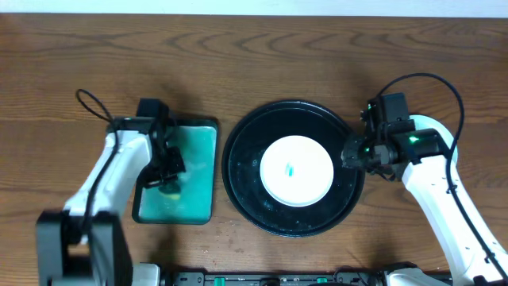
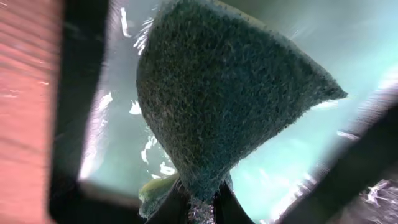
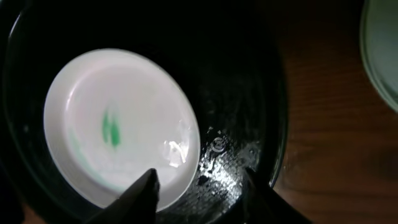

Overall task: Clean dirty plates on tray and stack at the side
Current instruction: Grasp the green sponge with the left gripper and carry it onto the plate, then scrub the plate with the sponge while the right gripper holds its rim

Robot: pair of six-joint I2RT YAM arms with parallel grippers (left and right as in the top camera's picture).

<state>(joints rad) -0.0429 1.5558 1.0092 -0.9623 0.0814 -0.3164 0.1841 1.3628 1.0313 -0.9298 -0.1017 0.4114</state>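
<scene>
Black and glossy, the tray (image 1: 238, 171) sits on the wooden desk (image 1: 254, 63). One white plate (image 1: 309, 159) lies on it, a little right of its middle, with a small teal-green smear (image 3: 111, 129) near the plate's centre.

At the tray's right rim hangs the right tool (image 1: 349, 152). Its wrist view shows the right tool (image 3: 200, 177) with its fingers apart and nothing between them. One fingertip (image 3: 149, 180) is over the plate's near edge and the other is over the wet black floor of the tray. Beyond the tray's rim in that view, the edge of what looks like a second plate (image 3: 380, 50) lies on the wood; the overhead view shows it partly hidden behind the right tool.

Just left of the tray lies a rectangular tray (image 1: 216, 151) with a dark rim and a teal pad inside. Over it, the left tool (image 1: 168, 181) is clamped on a dark green sponge (image 2: 217, 99). The wrist view shows the left tool (image 2: 199, 208) pinching the sponge's narrow end above the teal surface.
</scene>
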